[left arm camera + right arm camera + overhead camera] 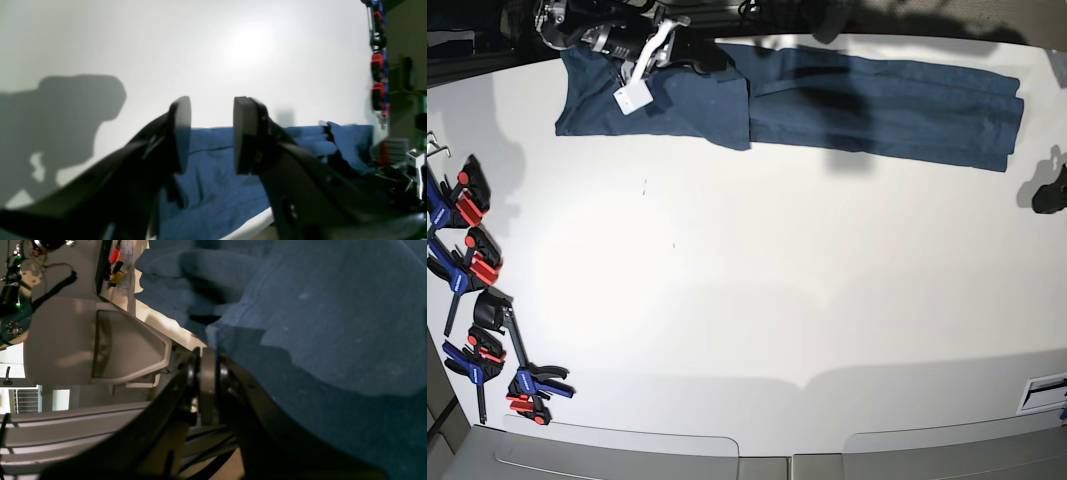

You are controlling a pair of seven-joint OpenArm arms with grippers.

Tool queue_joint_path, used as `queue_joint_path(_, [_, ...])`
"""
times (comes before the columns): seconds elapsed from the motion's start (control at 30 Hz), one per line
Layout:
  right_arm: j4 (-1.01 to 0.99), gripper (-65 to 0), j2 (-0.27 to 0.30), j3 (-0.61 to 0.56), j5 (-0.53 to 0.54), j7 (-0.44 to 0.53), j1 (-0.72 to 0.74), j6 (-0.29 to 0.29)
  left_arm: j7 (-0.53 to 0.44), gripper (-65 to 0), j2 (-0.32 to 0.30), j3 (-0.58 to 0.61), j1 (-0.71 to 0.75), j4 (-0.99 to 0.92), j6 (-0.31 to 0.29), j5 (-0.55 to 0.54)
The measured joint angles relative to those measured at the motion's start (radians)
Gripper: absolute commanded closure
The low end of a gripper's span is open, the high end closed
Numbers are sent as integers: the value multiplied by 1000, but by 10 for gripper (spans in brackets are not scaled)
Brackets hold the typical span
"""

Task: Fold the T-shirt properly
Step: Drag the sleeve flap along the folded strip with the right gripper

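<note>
The dark navy-teal T-shirt (877,100) lies as a long folded strip along the far edge of the white table (747,280). My right gripper (206,351) is shut, and the shirt's edge (300,323) runs into its fingertips a little left of the middle of the table's far edge. My left gripper (211,133) is open and empty, above the bare table, with the shirt (217,173) lying beyond its fingers. In the base view the left gripper (1049,190) sits at the right edge, just below the shirt's right end.
Several red and blue clamps (467,260) lie along the table's left edge and also show in the left wrist view (378,66). The right arm's body and cables (607,30) hang over the shirt's left end. The table's front edge (747,440) is near.
</note>
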Motion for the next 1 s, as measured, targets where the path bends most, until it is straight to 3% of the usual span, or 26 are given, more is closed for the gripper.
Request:
queue_joint_path(0.23, [0,0,8,-2,0,0,-30,0,0,-194,52,0,0,0,0,1])
queue_joint_path(0.67, [0,0,33,-52,0,0,-33,0,-1,-194,52,0,0,0,0,0])
queue_joint_path(0.7, [0,-28,33,-52,0,0,-33,0,-1,-194,51,0,0,0,0,1])
queue_joint_path(0.8, [0,-197,33,-52,0,1,-33,0,-1,-194,52,0,0,0,0,1])
queue_joint_path(1.0, [52,-206,40,-53,-4,0,-30,0,0,-194,51,0,0,0,0,0])
